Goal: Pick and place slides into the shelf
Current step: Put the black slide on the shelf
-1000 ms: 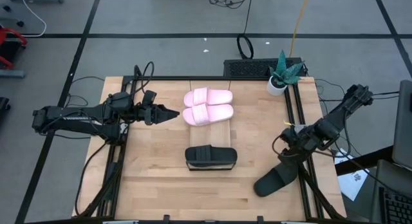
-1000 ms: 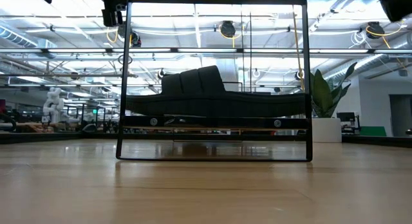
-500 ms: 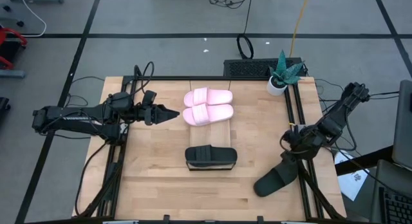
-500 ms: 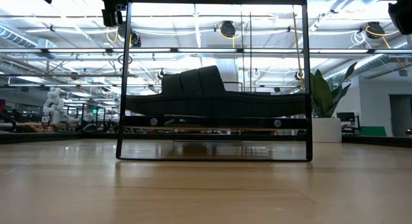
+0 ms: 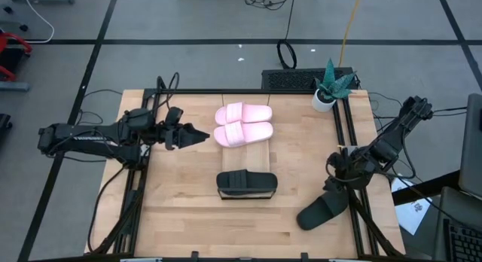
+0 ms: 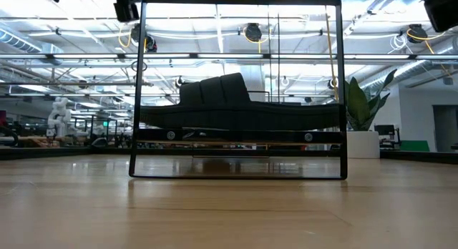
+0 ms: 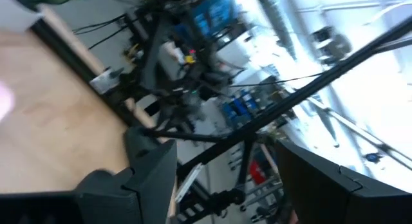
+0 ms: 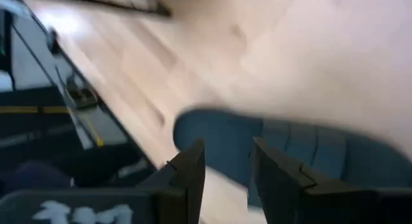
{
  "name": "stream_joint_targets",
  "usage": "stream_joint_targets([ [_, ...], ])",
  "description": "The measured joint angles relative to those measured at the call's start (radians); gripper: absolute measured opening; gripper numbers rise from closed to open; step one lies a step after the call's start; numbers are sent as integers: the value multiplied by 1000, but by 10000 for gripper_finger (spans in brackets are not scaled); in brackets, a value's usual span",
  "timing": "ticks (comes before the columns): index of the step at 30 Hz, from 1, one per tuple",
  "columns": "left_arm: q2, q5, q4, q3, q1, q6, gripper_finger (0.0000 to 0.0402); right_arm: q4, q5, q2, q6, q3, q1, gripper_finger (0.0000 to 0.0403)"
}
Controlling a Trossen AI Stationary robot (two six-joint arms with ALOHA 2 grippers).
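Slides: three of the four lie on the shelf, the fourth is lying below the right gripper at the worktop's right edge.
Left gripper [image 5: 197, 134]: fingers spread and empty, hovering near the worktop's left edge, pointed at the pink pair; it seems to be waiting.
Pink slides [image 5: 243, 124]: side by side and touching on the shelf's far end, towards the worktop's far edge.
Shelf [image 5: 256, 153]: light planks running from far to near along the worktop's middle; bare wood between the two pairs' places.
Black slide on shelf [image 5: 246, 183]: laid crosswise on the near end, with room beside it, probably left for its mate.
Plant pot [image 5: 324, 99]: far right corner, well apart from the work.
Right gripper [image 5: 340, 185]: part open and empty above the second black slide [image 5: 322, 208], near the worktop's right edge.
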Motion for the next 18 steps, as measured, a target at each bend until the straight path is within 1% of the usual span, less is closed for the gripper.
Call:
stream_joint_targets([
  [2, 10, 0, 48, 0, -12, -1, 257, 0, 50, 0, -3, 0, 0, 112],
  [6, 34, 16, 128, 0, -42, -18, 257, 0, 46, 0, 4, 0, 0, 112],
  [9, 47, 17, 136, 0, -73, -21, 257, 11, 39, 0, 16, 0, 0, 112],
  [13, 54, 17, 135, 0, -98, -19, 257, 4, -56, 1, 19, 0, 0, 112],
  [16, 54, 13, 135, 0, -103, -19, 257, -69, -150, 1, 55, 1, 0, 112],
  [18, 54, 12, 134, 0, -103, -20, 257, -133, -193, 1, 86, 1, 0, 112],
])
